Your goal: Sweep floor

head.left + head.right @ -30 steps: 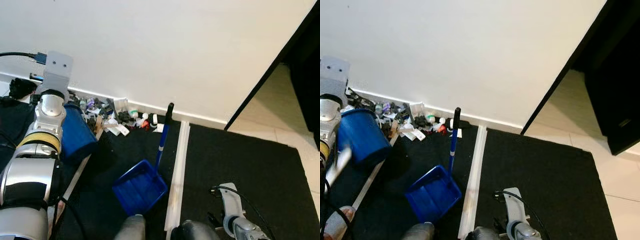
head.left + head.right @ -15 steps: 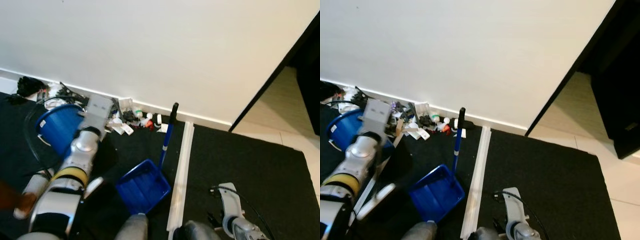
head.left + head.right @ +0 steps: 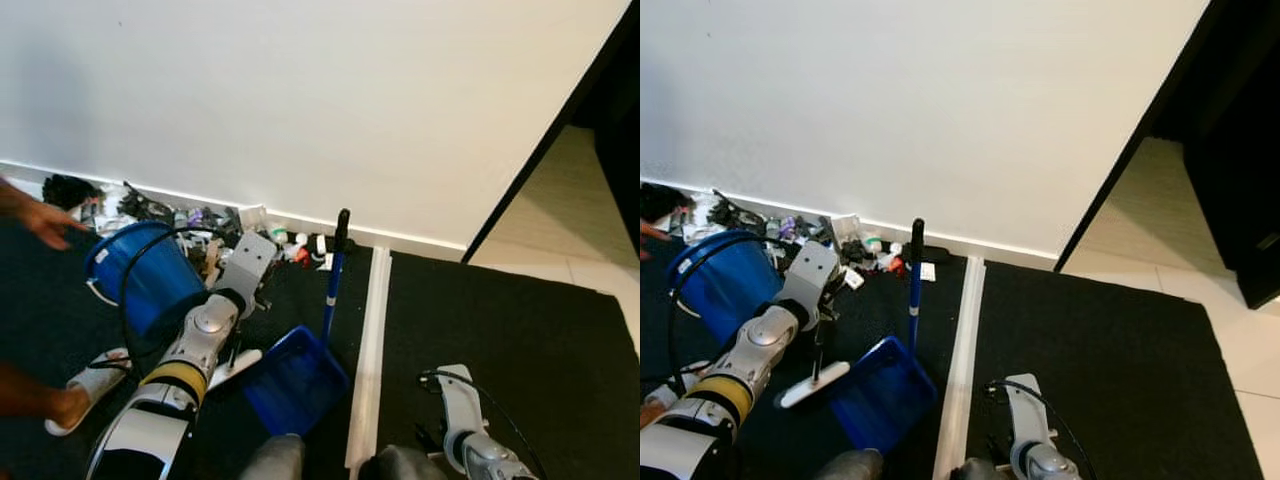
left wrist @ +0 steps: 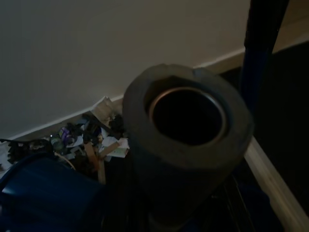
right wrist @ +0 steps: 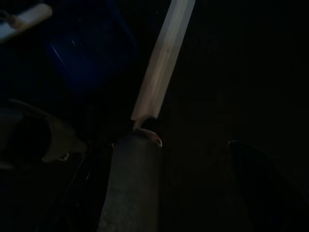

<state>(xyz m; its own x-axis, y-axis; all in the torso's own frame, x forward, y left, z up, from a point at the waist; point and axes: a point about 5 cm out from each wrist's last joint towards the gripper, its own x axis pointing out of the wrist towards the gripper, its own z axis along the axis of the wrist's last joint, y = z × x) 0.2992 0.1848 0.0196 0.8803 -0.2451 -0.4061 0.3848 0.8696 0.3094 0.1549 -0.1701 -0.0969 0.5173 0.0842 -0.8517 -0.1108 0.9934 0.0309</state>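
We see both head views evenly lit and sharp, with the white wall [image 3: 300,100] bright and free of glare. The doorway [image 3: 1230,150] at far right is in deep shadow. Both wrist views are dim; the left one is blurred up close.

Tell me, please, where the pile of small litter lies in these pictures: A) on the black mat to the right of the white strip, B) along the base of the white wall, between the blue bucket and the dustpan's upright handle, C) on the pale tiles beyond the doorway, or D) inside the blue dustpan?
B: the litter lies against the white wall's foot, beside the blue bucket and left of the dustpan handle.
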